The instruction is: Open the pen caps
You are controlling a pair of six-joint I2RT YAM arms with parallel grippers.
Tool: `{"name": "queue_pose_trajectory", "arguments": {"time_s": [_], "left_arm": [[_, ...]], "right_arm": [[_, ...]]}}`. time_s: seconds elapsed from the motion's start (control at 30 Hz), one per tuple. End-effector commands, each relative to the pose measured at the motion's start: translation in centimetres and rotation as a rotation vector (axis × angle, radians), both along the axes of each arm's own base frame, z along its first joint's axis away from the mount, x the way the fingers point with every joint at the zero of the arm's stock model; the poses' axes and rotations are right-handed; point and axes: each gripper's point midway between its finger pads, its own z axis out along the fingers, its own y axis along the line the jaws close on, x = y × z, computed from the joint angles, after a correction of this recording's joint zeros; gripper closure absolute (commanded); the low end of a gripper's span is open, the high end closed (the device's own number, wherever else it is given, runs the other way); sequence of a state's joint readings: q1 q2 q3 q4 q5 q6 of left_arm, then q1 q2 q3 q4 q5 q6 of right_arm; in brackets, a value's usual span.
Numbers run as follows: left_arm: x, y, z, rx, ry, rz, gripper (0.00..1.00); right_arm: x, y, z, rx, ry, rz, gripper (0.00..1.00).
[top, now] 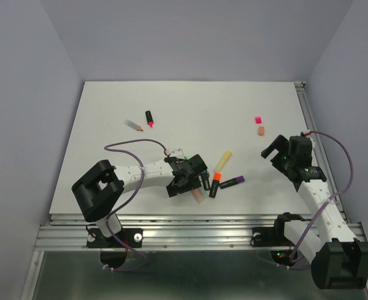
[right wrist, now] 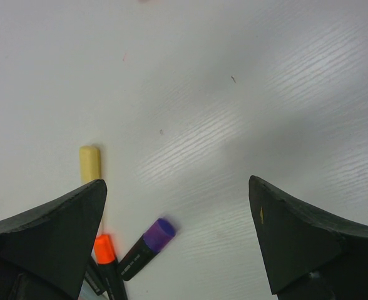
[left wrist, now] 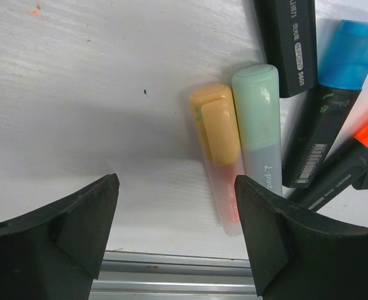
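Two down, with the pink cap and orange cap loose at two o'clock, but the five-o'clock highlighter cluster sits capped, left gripper and right gripper both wide, empty.

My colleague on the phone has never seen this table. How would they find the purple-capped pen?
On the white table, look at the cluster of pens near the front edge, by the left gripper. The purple-capped pen lies at the cluster's right end. It alone has a purple cap on a black barrel; beside it lie an orange-capped pen and a yellow pen.
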State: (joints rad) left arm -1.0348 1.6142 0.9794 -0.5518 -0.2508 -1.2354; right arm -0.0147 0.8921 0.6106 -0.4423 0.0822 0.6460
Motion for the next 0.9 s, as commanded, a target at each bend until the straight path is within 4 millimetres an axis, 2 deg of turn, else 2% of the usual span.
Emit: {"name": "queue_pose_trajectory", "arguments": {"time_s": [0.0,0.13,0.33,0.6,0.87], "left_arm": [[0.5,-0.6,0.4,-0.001,-0.004,-0.014,0.16],[-0.4,-1.8,0.1,-0.001,0.011,-0.066,0.17],[-1.0,-1.8,-1.2,0.028,0.046,-0.078,0.22],[-1.5,-2.5,-1.2,0.013,0.055,-0.094,0.27],[-4.3,-3.6,-2.4,0.009,0.117,-0.154,0.33]], "right_arm": [[0.1,-0.5,-0.4,-0.025,0.000,-0.011,0.00],[0.1,-0.5,-0.5,-0.024,0.006,-0.012,0.00],[0.1,-0.5,-0.8,-0.022,0.013,-0.007,0.00],[-0.1,-0.6,-1.0,-0.030,0.023,-0.009,0.00],[-0.1,-0.7,-0.7,-0.037,0.023,-0.006,0.00]]}}
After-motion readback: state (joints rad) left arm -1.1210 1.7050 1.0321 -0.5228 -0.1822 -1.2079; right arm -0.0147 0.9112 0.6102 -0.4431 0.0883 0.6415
